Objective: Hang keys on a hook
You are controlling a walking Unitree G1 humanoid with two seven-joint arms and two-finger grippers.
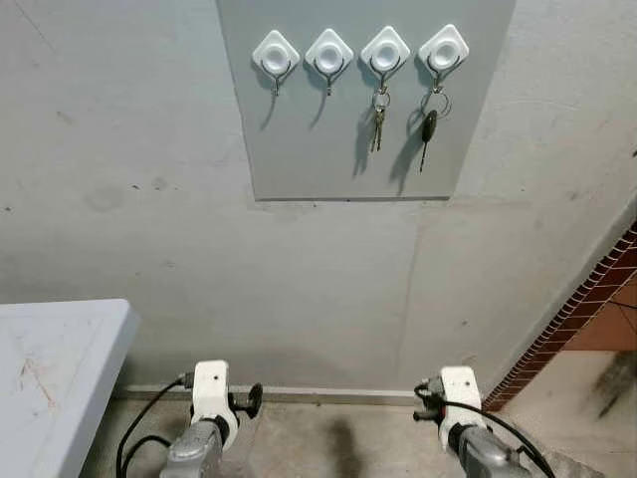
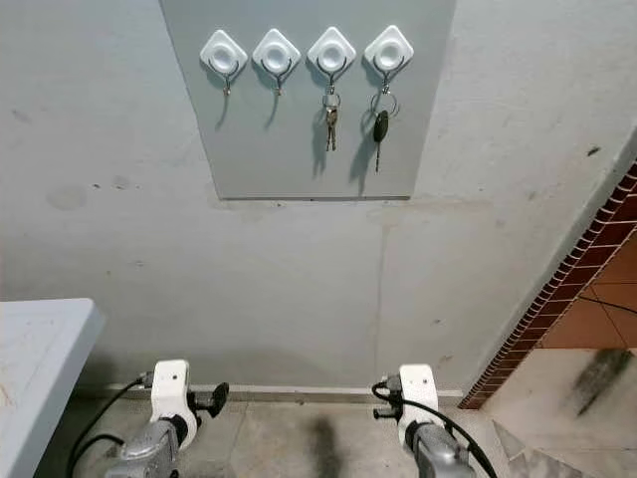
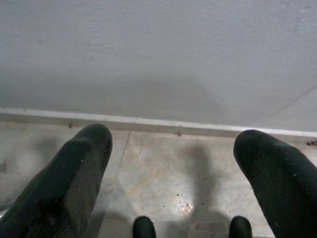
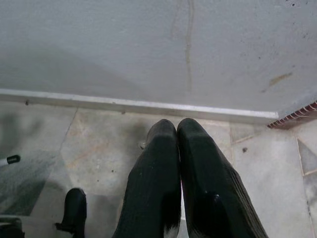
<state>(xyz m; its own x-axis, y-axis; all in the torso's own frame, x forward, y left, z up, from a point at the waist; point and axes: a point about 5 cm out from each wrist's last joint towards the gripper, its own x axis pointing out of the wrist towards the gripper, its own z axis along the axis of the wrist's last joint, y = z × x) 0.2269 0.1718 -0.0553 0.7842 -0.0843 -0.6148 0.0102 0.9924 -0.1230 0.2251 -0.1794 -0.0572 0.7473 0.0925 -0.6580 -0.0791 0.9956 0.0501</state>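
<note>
While both arms hang low by the floor, my left gripper (image 3: 171,148) gapes wide and empty; my right gripper (image 4: 177,130) is pressed closed on nothing. The keys (image 1: 377,121) already hang on a hook (image 1: 384,66). Light, stiff, jangly: I'd pinch the ring.

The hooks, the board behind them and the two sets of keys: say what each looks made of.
Hooks: white diamond bases look like glossy plastic, with thin dark metal-looking prongs.
Board: flat, matt grey panel; material unclear.
Small keys: silvery, likely metal, on a ring.
Car key: black head, probably plastic, with a thin blade.
</note>
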